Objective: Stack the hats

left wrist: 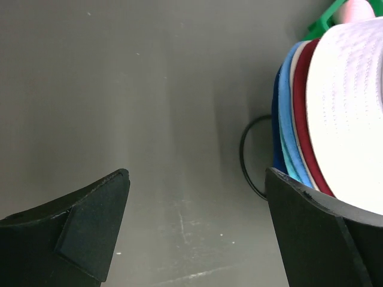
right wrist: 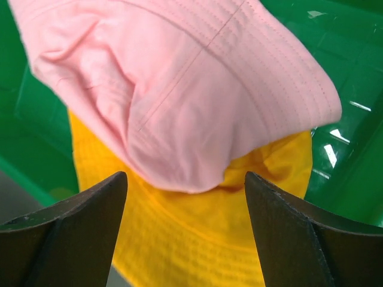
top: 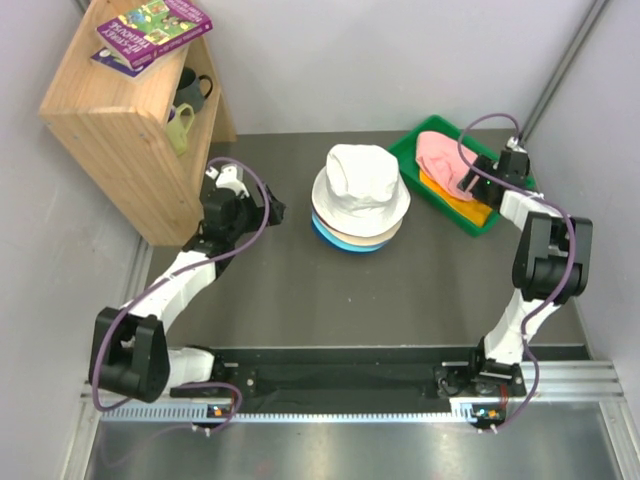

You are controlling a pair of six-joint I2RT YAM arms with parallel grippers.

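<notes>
A stack of hats stands mid-table with a white hat on top; beige and blue brims show beneath. In the left wrist view the stack's edge shows blue, teal and dark red brims under the white one. A pink hat lies on an orange-yellow hat in the green tray. My right gripper hovers open over them, the pink hat and the orange-yellow hat just ahead of its fingers. My left gripper is open, empty, left of the stack.
A wooden shelf with books and mugs stands at the back left. A black wire loop lies under the stack. Grey walls close in on both sides, and a black rail runs along the near edge.
</notes>
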